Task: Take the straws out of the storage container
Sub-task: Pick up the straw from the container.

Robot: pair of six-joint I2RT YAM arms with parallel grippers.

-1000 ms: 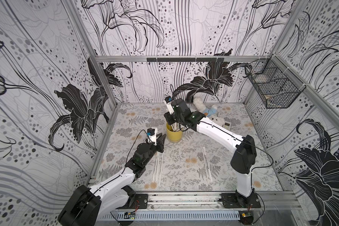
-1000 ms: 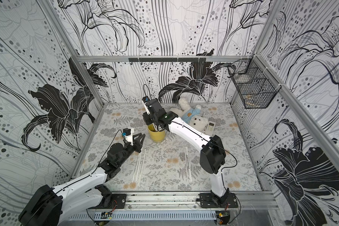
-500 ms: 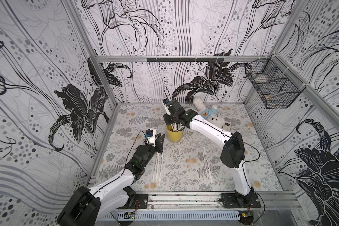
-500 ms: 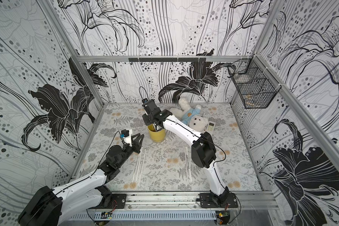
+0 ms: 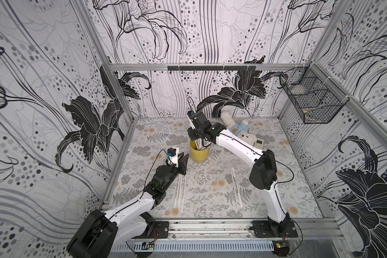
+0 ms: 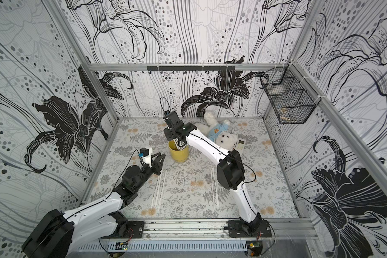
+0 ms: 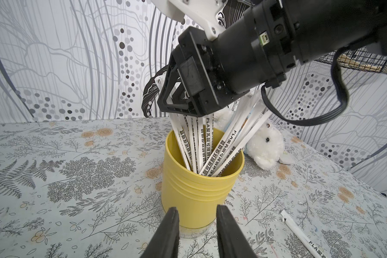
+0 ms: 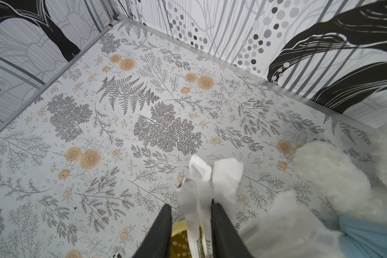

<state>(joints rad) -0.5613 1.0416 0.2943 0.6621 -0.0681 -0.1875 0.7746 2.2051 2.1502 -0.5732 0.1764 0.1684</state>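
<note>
Floral tabletop (image 8: 143, 111) — right tool (image 8: 190, 204) straddles the straws (image 8: 198, 178) — grip unclear.

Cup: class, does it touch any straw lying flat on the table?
Apart. In a top view, bare table shows between the cup and the flat straws.

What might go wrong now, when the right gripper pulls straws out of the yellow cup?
1. The right gripper brackets a few straws near their loose paper tips; closing there, it may slip or tear them.
2. The left gripper stands open before the yellow cup, not holding it; straws dragged against its rim might tip it.
</note>
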